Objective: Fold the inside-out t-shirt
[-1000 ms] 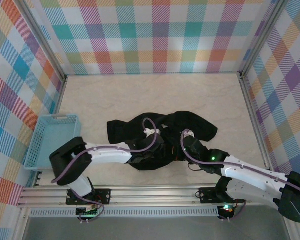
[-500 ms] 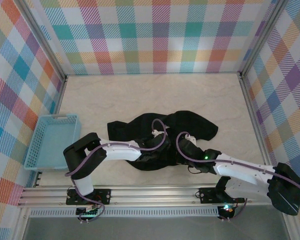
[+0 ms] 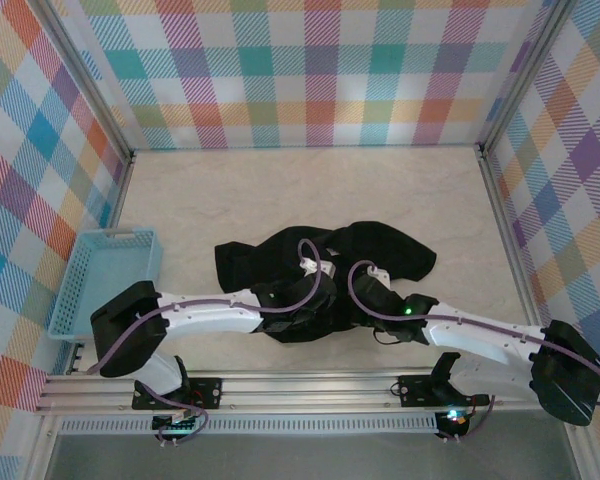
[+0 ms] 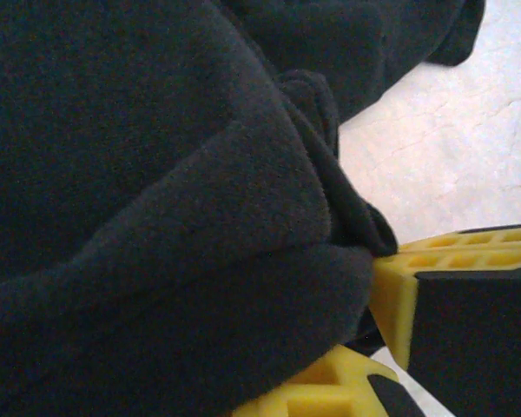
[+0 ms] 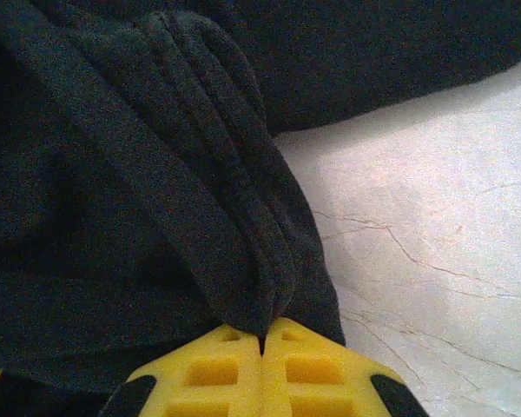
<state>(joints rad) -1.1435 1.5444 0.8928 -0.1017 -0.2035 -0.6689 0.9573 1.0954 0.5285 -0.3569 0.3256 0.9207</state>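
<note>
At mid-table, black t-shirt (image 3: 385, 252) heaped, up close left tool (image 4: 365, 323) and right tool (image 5: 262, 334) pinching folds

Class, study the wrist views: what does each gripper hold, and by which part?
Both hold the inside-out t-shirt. The right gripper pinches a ridged fold; the left gripper clamps a thick bunch. Which garment part cannot be told.

- We see a plain black t-shirt (image 3: 395, 250).
- Our table (image 3: 280, 190) is cream with faint marble veining.
- The walls (image 3: 320, 70) carry a plaid of pink, teal, orange, yellow, blue and purple on white.
- The basket (image 3: 120, 236) is light blue.
- We find the left arm (image 3: 210, 312) and right arm (image 3: 490, 345) white with black parts, with purple cables (image 3: 351, 288).
- The pads (image 5: 217, 373) are yellow.
</note>
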